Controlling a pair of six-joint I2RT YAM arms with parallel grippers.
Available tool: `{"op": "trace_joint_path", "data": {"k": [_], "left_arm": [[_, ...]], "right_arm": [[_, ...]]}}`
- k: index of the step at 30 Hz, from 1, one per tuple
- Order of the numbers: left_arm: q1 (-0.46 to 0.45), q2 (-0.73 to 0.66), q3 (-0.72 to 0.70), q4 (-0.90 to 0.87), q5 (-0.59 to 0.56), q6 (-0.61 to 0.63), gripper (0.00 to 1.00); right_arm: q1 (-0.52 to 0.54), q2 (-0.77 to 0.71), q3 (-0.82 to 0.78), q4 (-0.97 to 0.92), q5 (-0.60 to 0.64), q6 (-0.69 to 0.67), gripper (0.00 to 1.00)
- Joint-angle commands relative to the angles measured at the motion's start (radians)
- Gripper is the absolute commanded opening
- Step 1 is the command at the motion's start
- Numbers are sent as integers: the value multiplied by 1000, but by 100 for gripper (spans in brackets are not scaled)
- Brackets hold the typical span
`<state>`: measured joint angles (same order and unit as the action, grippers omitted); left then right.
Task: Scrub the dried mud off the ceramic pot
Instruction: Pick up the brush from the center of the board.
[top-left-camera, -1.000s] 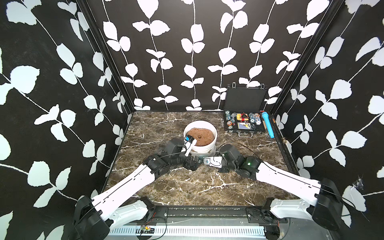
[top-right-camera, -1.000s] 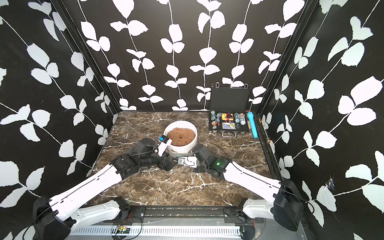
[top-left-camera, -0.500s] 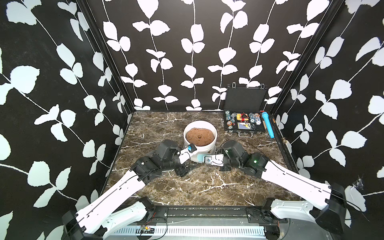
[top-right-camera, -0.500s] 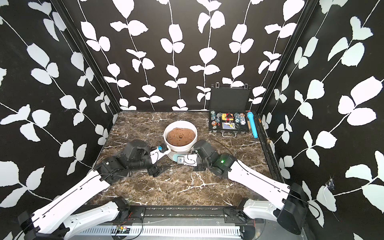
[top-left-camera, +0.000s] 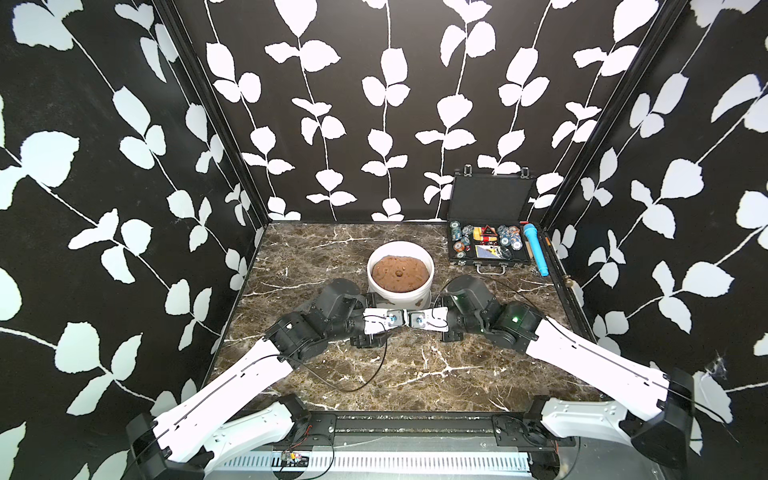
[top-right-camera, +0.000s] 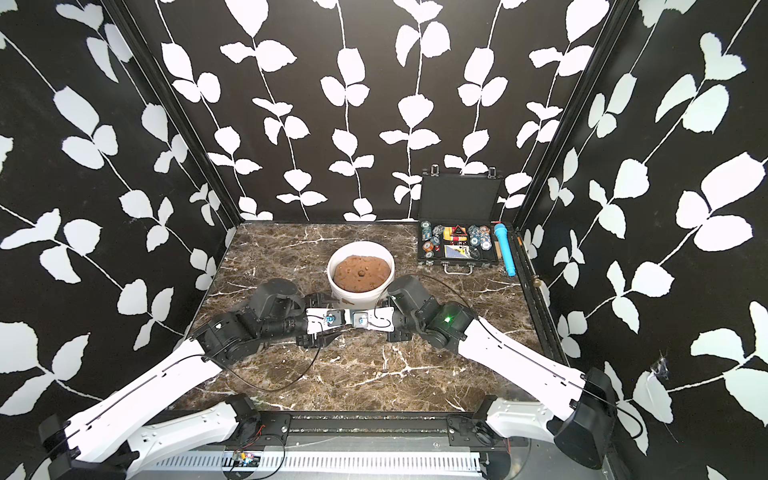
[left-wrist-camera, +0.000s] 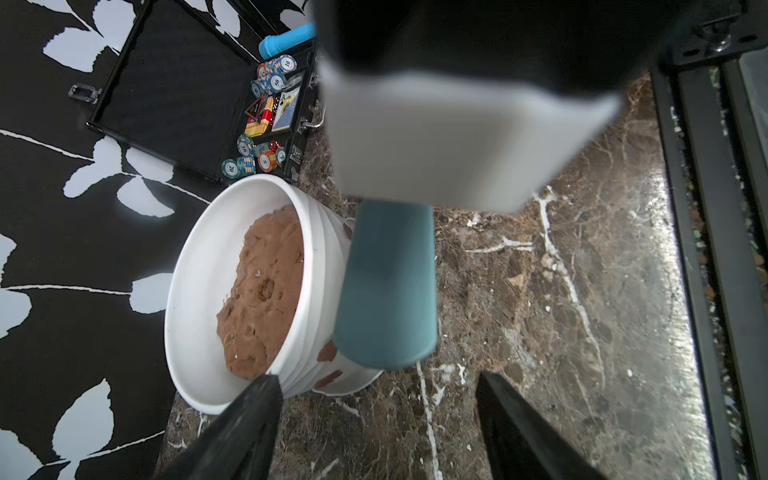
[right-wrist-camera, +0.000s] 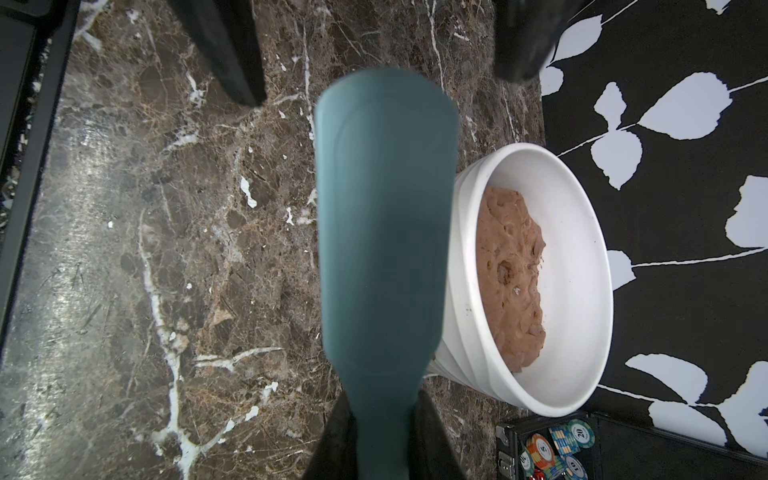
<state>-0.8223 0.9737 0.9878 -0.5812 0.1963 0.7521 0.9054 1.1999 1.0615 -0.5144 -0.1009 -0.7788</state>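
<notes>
The white ribbed ceramic pot (top-left-camera: 376, 286) (top-right-camera: 337, 286) stands mid-table, filled with a domed brown mass (top-left-camera: 400, 272). Dried mud shows as reddish-brown blotches (left-wrist-camera: 328, 353) low on the pot's outer wall (left-wrist-camera: 320, 253). My right gripper (right-wrist-camera: 384, 436) is shut on the narrow end of a teal tool (right-wrist-camera: 382, 232) (left-wrist-camera: 386, 286), which lies along the pot's (right-wrist-camera: 582, 249) front side. Facing it, my left gripper (left-wrist-camera: 378, 399) is open, and its fingers (right-wrist-camera: 232, 54) flank the tool's wide end without touching it. In both top views the two wrists meet nose to nose in front of the pot.
An open black case of chips (top-left-camera: 490, 245) (left-wrist-camera: 266, 124) sits at the back right, with a blue cylinder (top-left-camera: 536, 249) beside it. A black frame rail (left-wrist-camera: 702, 249) runs along the table's front edge. Cables loop from both wrists over the marble.
My left gripper has drawn back a little to the left in front of the pot and rolled at the wrist, facing the right gripper, and its jaws have narrowed slightly. The right gripper stayed nearly in place.
</notes>
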Motion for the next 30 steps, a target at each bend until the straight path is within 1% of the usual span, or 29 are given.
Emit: {"op": "trace_joint_path", "data": {"k": [1, 4, 7, 11, 15, 17, 21, 23, 25, 30], "left_arm": [[-1, 51, 67, 17, 81, -52, 76], [-1, 89, 98, -27, 125, -86, 72], [-1, 91, 86, 5, 144, -111, 69], [-1, 118, 101, 33, 141, -122, 65], [-1, 149, 112, -15, 100, -100, 60], [-1, 144, 97, -4, 71, -90, 60], [-1, 151, 100, -7, 40, -71, 55], [-1, 159, 101, -22, 30, -52, 54], [-1, 161, 99, -44, 4, -31, 58], [-1, 156, 94, -40, 4, -15, 59]], "right_arm": [[11, 2, 10, 43, 12, -8, 7], [13, -6, -7, 80, 36, -5, 7], [12, -6, -18, 110, 44, -1, 7], [17, -1, -21, 130, 39, 4, 7], [17, -12, -31, 148, 31, 13, 7], [17, -15, -36, 146, 24, 12, 7], [17, -11, -38, 146, 13, 19, 7], [17, -11, -36, 145, 15, 21, 7], [16, -14, -35, 143, 14, 21, 7], [16, -18, -35, 139, 9, 23, 7]]}}
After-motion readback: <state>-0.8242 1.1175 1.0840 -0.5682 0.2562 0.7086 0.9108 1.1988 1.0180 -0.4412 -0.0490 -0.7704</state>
